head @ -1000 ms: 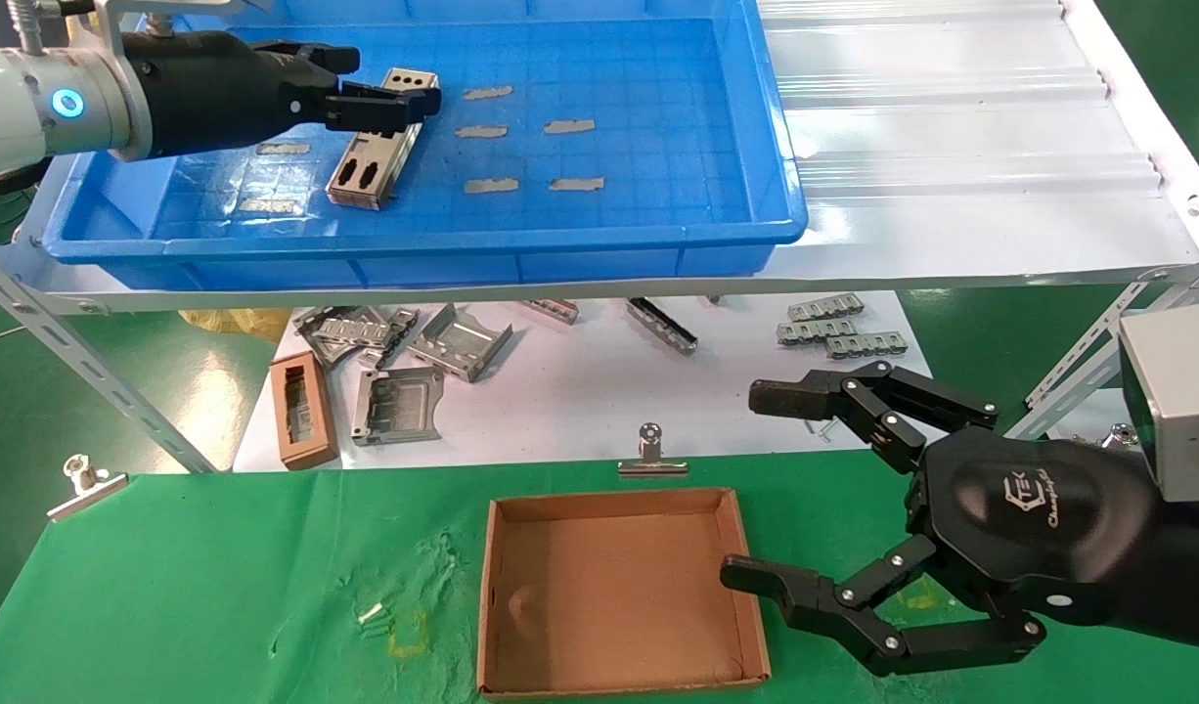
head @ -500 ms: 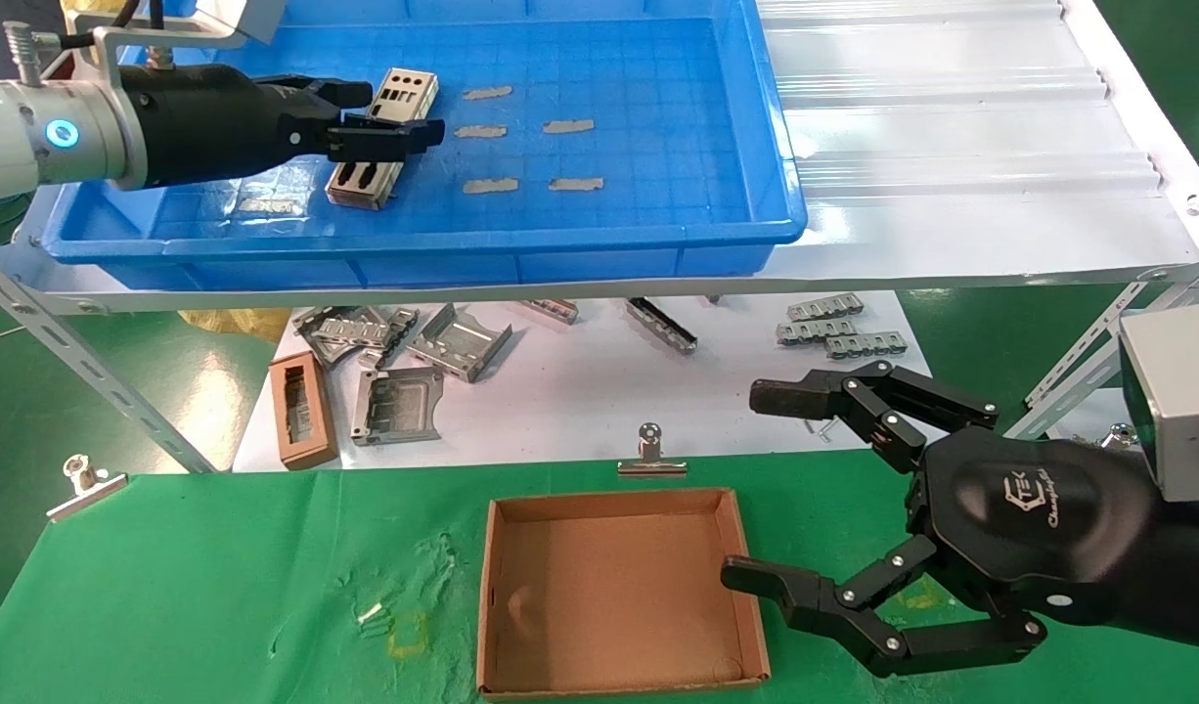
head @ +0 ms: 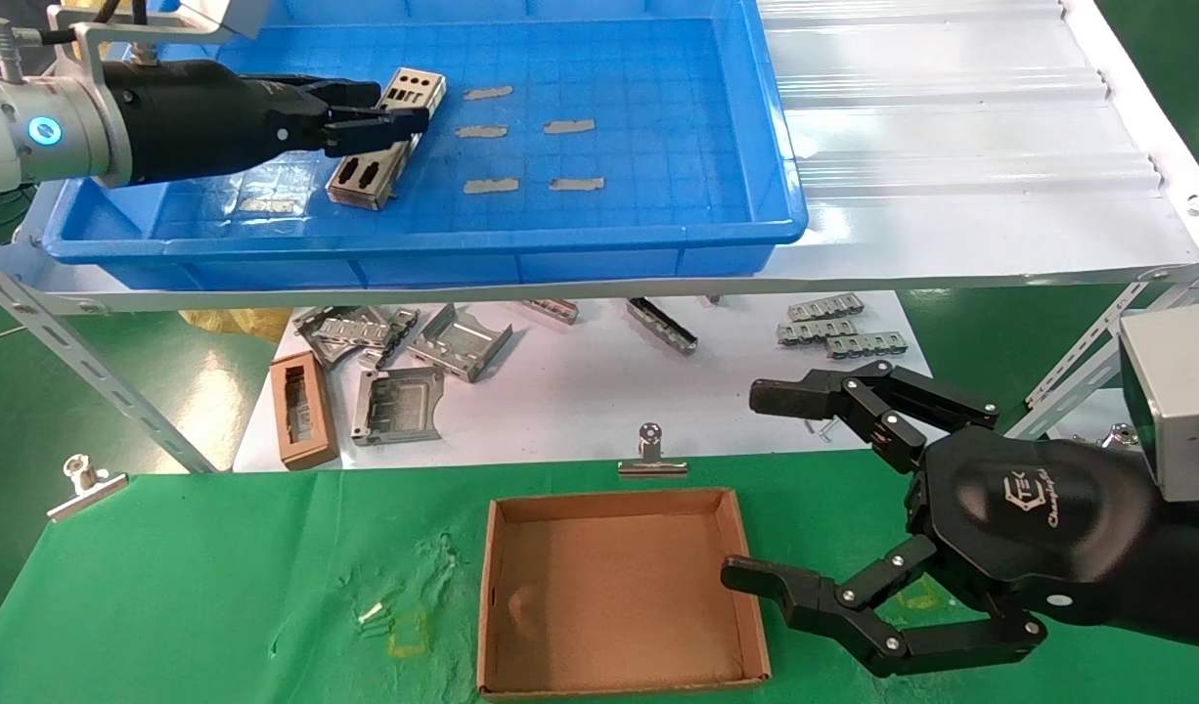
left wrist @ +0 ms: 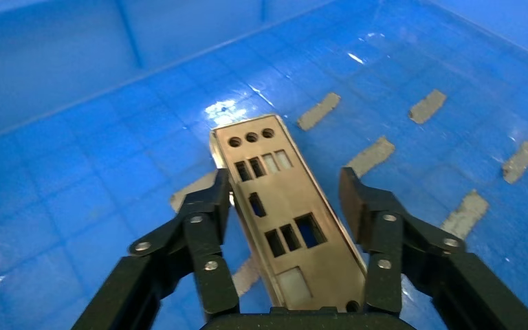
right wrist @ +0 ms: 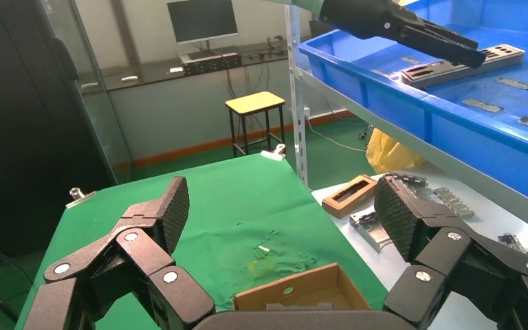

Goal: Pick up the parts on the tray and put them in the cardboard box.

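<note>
Left gripper (head: 384,106) reaches into the blue tray (head: 599,230) from the left side, and there is a silver plate (head: 413,90) right between its fingers. In the left wrist view the plate (left wrist: 282,213) runs lengthwise down the middle of the claw, three round holes at its far end, rectangular cut-outs along its body. One finger (left wrist: 210,227) sits against the plate's edge, the other finger stands just off the opposite edge, so the jaws look partly spread and a firm pinch cannot be confirmed. The plate lies flat on the tray floor. Beneath it tape patches lie on the tray floor, just beside the gripper's tips. Short grey tape patches (head: 531,127) dot the floor farther right. Down on the green cloth, the cardboard box (head: 497,606) sits open, nothing in it. Right gripper (head: 766,489) hangs just beside the box's right wall, fingers spread wide, holding nothing.
</note>
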